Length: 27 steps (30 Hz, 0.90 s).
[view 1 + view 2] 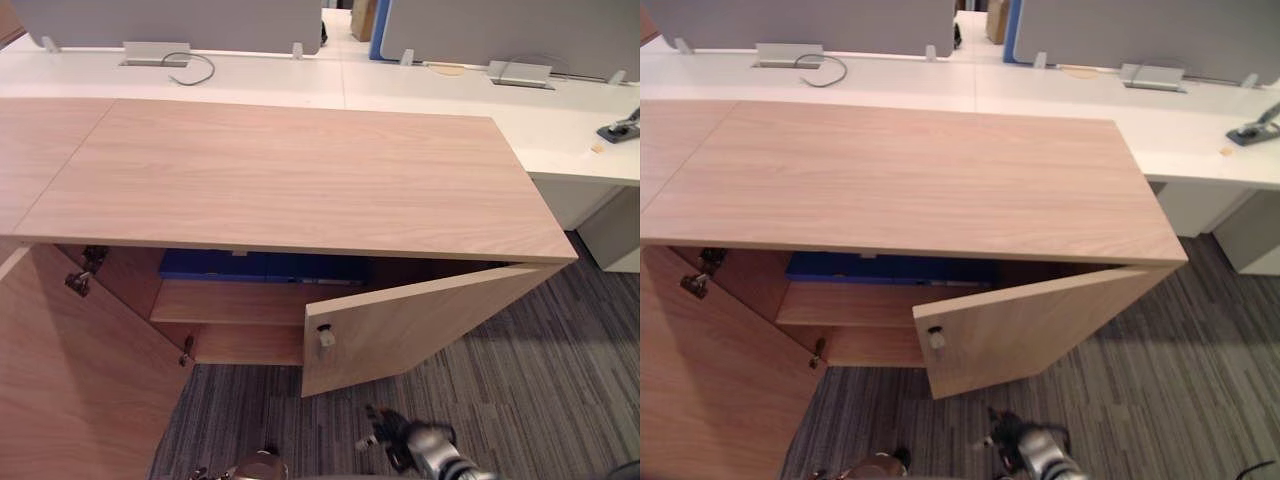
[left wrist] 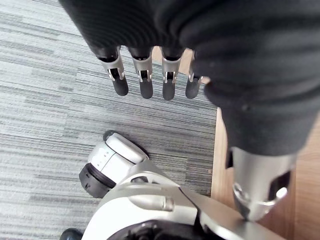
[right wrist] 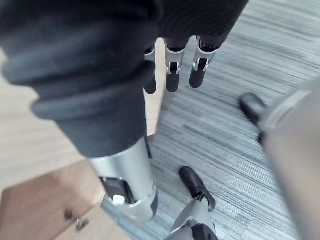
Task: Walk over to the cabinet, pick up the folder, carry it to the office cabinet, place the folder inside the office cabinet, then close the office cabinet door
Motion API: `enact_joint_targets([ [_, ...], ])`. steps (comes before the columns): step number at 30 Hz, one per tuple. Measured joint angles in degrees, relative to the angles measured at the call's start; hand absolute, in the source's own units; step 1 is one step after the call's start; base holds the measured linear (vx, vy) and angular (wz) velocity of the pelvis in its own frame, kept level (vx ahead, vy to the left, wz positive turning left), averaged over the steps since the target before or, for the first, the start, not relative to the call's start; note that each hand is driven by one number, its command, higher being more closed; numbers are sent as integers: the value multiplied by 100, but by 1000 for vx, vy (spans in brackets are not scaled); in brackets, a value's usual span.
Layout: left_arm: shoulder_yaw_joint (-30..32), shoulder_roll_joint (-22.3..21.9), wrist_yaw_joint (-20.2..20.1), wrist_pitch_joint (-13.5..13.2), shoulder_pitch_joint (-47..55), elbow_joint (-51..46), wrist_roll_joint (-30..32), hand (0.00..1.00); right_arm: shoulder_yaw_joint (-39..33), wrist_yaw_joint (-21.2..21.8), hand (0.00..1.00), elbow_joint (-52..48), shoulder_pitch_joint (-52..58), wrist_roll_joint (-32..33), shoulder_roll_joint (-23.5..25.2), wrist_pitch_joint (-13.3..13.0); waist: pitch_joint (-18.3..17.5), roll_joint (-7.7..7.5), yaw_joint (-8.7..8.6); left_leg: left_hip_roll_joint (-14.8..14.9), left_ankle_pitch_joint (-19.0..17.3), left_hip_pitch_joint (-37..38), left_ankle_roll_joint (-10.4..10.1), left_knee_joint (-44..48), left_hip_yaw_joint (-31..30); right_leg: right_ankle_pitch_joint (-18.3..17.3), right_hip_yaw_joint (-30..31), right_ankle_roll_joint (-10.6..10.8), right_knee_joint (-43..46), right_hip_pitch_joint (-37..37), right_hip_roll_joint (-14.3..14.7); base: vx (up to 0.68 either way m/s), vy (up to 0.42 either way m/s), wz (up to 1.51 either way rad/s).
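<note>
The wooden cabinet stands in front of me with both doors open. A blue folder lies flat on the upper shelf inside, mostly shadowed by the cabinet top. The right door, with a small knob, stands half open. The left door is swung wide. My right hand hangs low over the carpet just in front of the right door, fingers straight and empty. My left hand also hangs over the carpet with straight fingers, holding nothing, next to a wooden panel.
White desks with grey partition screens run behind the cabinet. A grey cable and a dark desk tool lie on them. Striped grey carpet covers the floor in front and to the right.
</note>
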Motion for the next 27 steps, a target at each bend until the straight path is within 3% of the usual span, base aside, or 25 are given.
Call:
enact_joint_targets([
  [6, -156, 22, 82, 36, 37, -20, -122, 0, -1653, -419, 0, 193, 468, 137, -15, 34, -51, 56, -149, 58, 209, -172, -161, -91, -424, 54, -488, -89, -196, 186, 142, -12, -91, 44],
  [13, -156, 18, 70, 46, 40, -15, -176, 0, -2435, -476, 0, 183, 496, -282, 109, 92, -18, 111, -173, 43, 517, -224, -186, -240, -763, -46, -875, -254, -160, 350, 194, -67, -39, 43],
  [14, -153, 17, 78, 49, 40, -16, -186, 0, -2441, -473, 0, 171, 495, -272, 113, 83, -19, 111, -215, 44, 691, -289, -129, -355, -423, -145, -866, -259, -138, 350, 209, -95, -12, 74],
  [15, -81, 9, 85, 47, 39, -23, -192, 0, -2437, -467, 0, 161, 487, -283, 121, 83, -11, 121, -236, 179, 597, -376, 316, -414, 394, -186, -854, -281, -128, 347, 220, -105, -35, 98],
  [16, 17, -10, 95, 44, 38, -22, -193, 0, -2430, -465, 0, 141, 487, -290, 138, 83, -4, 103, -259, 340, 425, -475, 563, -397, 1200, -227, -732, -369, -187, 322, 255, -94, -37, 81],
  [17, 31, -15, 99, 43, 37, -21, -193, 0, -2430, -465, 0, 127, 490, -289, 138, 84, -9, 103, -281, 356, 374, -513, 616, -387, 1332, -215, -730, -388, -215, 326, 255, -67, -23, 98],
  [18, 67, -65, 127, 39, 20, -20, -187, 0, -2430, -464, 0, 75, 484, -293, 132, 80, 10, 69, -384, 487, 310, -828, 547, 74, 1933, -144, -942, -468, -200, 318, 145, -53, 45, 106],
  [19, 111, -182, 127, 39, 46, -16, -180, 0, -2450, -465, 0, 55, 462, -292, 49, 82, 44, 280, -384, 691, 292, -1215, 502, 918, 2472, -164, -1238, -414, -65, 323, 99, -1, 134, 104],
  [21, 115, -271, 129, 47, 193, 0, -134, 0, -2456, -465, 0, 47, 453, -273, 10, 85, 5, 390, -407, 671, 301, -1288, 437, 1259, 2700, -246, -1345, -258, 78, 345, 99, 70, 158, 61],
  [26, 143, -168, 126, 58, 237, 92, -76, 0, -2820, -462, 0, 50, 432, -254, 238, 93, 83, 175, -349, 67, 799, -1078, 535, 292, 2565, -292, -1606, -236, 61, 330, -294, 86, 114, 45],
  [27, 149, -170, 122, 66, 279, 88, -77, 0, -2886, -460, 0, 32, 450, -244, 259, 93, 63, 170, -369, -75, 1118, -820, 571, -320, 2518, -291, -1597, -237, 27, 340, -357, 90, 47, 27],
])
